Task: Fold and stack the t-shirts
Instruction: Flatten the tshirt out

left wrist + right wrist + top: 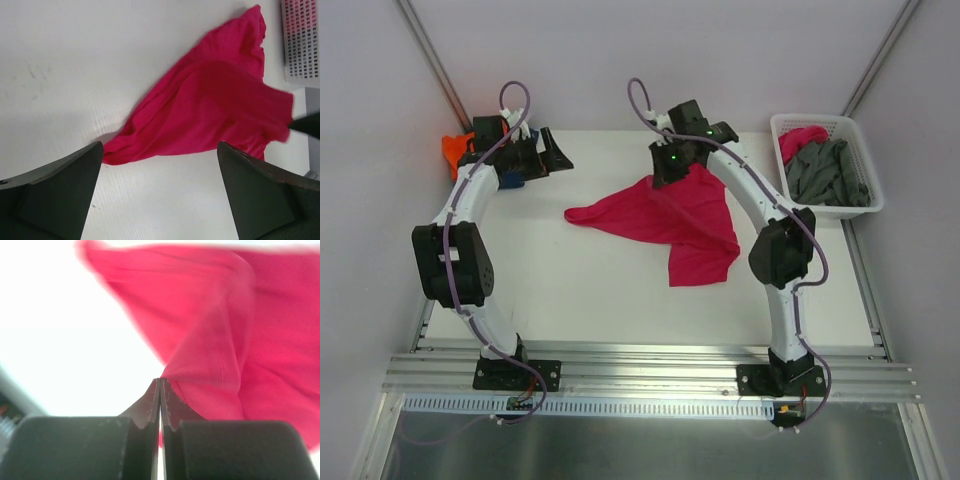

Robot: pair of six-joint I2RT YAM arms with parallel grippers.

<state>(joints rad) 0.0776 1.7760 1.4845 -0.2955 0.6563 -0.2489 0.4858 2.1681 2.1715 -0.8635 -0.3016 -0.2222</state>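
A large magenta-pink t-shirt [670, 220] lies crumpled across the middle of the white table, one corner lifted. My right gripper [670, 172] is shut on that raised corner and holds it above the table; in the right wrist view the shirt [240, 340] hangs from the closed fingers [170, 405]. My left gripper [545, 155] is open and empty at the far left, apart from the shirt, which shows ahead of it in the left wrist view [210, 110]. An orange shirt [453, 152] and a dark blue one [512, 181] lie behind the left arm, mostly hidden.
A white lattice basket [860, 205] at the far right holds grey shirts [830, 172] and a pink one [800, 138]. Its corner shows in the left wrist view [301, 40]. Grey walls close in the back and sides.
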